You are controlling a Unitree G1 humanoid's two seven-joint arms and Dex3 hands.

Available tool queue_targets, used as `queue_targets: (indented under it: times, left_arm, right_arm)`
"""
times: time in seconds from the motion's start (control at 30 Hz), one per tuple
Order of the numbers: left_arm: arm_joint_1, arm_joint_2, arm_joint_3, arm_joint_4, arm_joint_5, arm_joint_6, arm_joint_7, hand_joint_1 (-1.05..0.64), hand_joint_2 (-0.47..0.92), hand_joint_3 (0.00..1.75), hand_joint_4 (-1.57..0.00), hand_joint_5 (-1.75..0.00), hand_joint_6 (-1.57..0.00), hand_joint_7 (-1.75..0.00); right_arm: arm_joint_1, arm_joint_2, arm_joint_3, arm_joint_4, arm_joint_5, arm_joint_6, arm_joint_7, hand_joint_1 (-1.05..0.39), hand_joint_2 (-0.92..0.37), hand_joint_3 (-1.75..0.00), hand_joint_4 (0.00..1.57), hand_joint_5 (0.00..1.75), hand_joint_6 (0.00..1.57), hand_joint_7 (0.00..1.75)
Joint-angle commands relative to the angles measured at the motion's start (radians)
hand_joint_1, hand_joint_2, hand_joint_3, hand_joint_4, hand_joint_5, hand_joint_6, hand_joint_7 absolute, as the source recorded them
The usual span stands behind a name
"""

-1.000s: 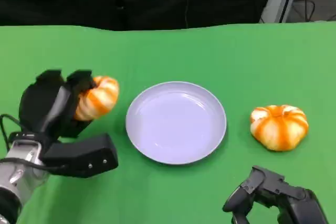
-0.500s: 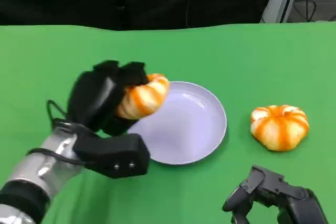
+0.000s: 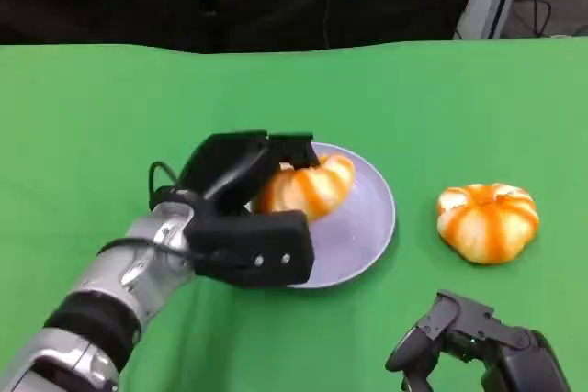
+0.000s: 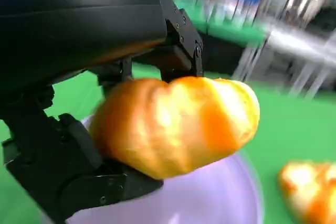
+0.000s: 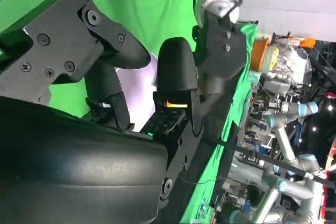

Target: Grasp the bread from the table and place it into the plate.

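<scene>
My left hand (image 3: 234, 181) grips an orange-and-white striped bread (image 3: 308, 188) and holds it over the left half of the pale lilac plate (image 3: 367, 227). In the left wrist view the bread (image 4: 178, 124) sits between black fingers (image 4: 79, 24), just above the plate (image 4: 215, 198); I cannot tell whether it touches the plate. A second bread of the same kind (image 3: 488, 220) lies on the table to the right of the plate and shows blurred as an orange-and-white bread (image 4: 310, 190). My right hand (image 3: 478, 346) rests low at the front right with its fingers (image 5: 176, 72) apart, holding nothing.
A green cloth (image 3: 413, 107) covers the table, with a dark backdrop behind its far edge. Green room lies beyond the plate and to the left of my left arm. Lab equipment and other robot arms (image 5: 283, 114) stand off the table.
My left hand has carried the bread to the right, from the table left of the plate to a spot over the plate. The right hand and the second bread have stayed put.
</scene>
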Motion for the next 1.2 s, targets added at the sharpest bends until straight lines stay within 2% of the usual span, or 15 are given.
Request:
queue_targets:
  times: [0.03,0.1,0.17,0.27,0.4,0.67,0.77,0.87,0.93,0.97,1.0,1.07,1.1,1.2]
  left_arm:
    - [0.004,0.037,-0.044,-0.090,0.057,0.112,-0.096,-0.58,0.92,0.16,-0.06,-0.37,-0.13,-0.01]
    - [0.010,0.044,-0.061,-0.118,0.076,0.154,-0.135,-0.74,0.92,0.24,-0.01,-0.14,-0.04,-0.01]
    - [0.014,0.048,-0.068,-0.140,0.078,0.181,-0.170,-0.82,0.92,0.30,0.00,-0.05,-0.01,0.00]
    - [0.020,0.056,-0.073,-0.169,0.075,0.211,-0.219,-0.91,0.92,0.38,0.00,0.00,0.00,0.00]
    - [0.030,0.073,-0.072,-0.212,0.067,0.230,-0.273,-0.95,0.92,0.41,0.00,0.00,-0.01,-0.01]
    - [0.081,0.152,-0.037,-0.373,0.036,0.233,-0.365,-0.90,0.92,0.40,-0.05,-0.03,-0.12,-0.05]
    - [0.130,0.193,0.003,-0.469,-0.005,0.211,-0.379,-0.85,0.92,0.38,-0.09,-0.05,-0.14,-0.05]
    - [0.195,0.239,0.064,-0.571,-0.067,0.173,-0.383,-0.73,0.92,0.33,-0.20,-0.11,-0.20,-0.07]
    - [0.211,0.247,0.077,-0.595,-0.080,0.166,-0.385,-0.70,0.92,0.32,-0.24,-0.14,-0.23,-0.07]
    - [0.256,0.255,0.118,-0.644,-0.122,0.155,-0.375,-0.69,0.92,0.32,-0.25,-0.14,-0.23,-0.07]
    - [0.298,0.259,0.157,-0.688,-0.163,0.145,-0.365,-0.60,0.92,0.28,-0.40,-0.23,-0.34,-0.11]
    - [0.400,0.230,0.250,-0.764,-0.299,0.102,-0.336,-0.51,0.92,0.23,-0.53,-0.32,-0.46,-0.15]
    - [0.452,0.201,0.292,-0.801,-0.381,0.095,-0.333,-0.39,0.92,0.18,-0.58,-0.53,-0.61,-0.18]
    - [0.583,0.152,0.372,-0.913,-0.529,0.106,-0.328,-0.27,0.92,0.21,-0.59,-0.94,-0.79,-0.26]
  right_arm:
    - [0.001,-0.007,-0.002,0.003,-0.009,-0.011,-0.008,-0.07,-0.36,-1.28,0.73,1.59,0.79,1.29]
    - [0.001,-0.008,-0.002,0.001,-0.008,-0.009,-0.007,-0.07,-0.36,-1.28,0.73,1.59,0.80,1.29]
    - [0.000,-0.009,-0.003,0.002,-0.007,-0.010,-0.007,-0.06,-0.36,-1.28,0.73,1.59,0.80,1.28]
    - [0.000,-0.010,-0.003,0.005,-0.008,-0.014,-0.008,-0.06,-0.36,-1.29,0.73,1.58,0.80,1.28]
    - [-0.001,-0.013,-0.007,0.009,-0.008,-0.019,-0.008,-0.07,-0.36,-1.29,0.73,1.58,0.80,1.28]
    - [-0.011,-0.011,-0.007,0.019,-0.007,-0.026,-0.010,-0.07,-0.35,-1.30,0.73,1.59,0.80,1.28]
    - [-0.009,-0.009,-0.006,0.018,-0.006,-0.024,-0.010,-0.07,-0.35,-1.30,0.73,1.59,0.80,1.28]
    - [-0.008,-0.007,-0.003,0.017,-0.014,-0.021,-0.013,-0.07,-0.35,-1.30,0.73,1.59,0.79,1.28]
    - [-0.008,-0.007,-0.003,0.017,-0.016,-0.021,-0.014,-0.07,-0.35,-1.30,0.73,1.59,0.79,1.28]
    - [-0.007,-0.008,-0.003,0.015,-0.013,-0.018,-0.012,-0.07,-0.35,-1.30,0.73,1.59,0.79,1.28]
    - [-0.007,-0.008,-0.002,0.013,-0.012,-0.015,-0.011,-0.07,-0.35,-1.30,0.72,1.59,0.79,1.28]
    - [-0.007,-0.008,-0.001,0.011,-0.013,-0.013,-0.011,-0.07,-0.35,-1.30,0.72,1.59,0.79,1.28]
    - [-0.007,-0.008,0.000,0.010,-0.014,-0.012,-0.011,-0.07,-0.35,-1.30,0.72,1.59,0.79,1.28]
    - [-0.009,-0.006,0.003,0.012,-0.014,-0.012,-0.011,-0.06,-0.36,-1.30,0.72,1.60,0.79,1.28]
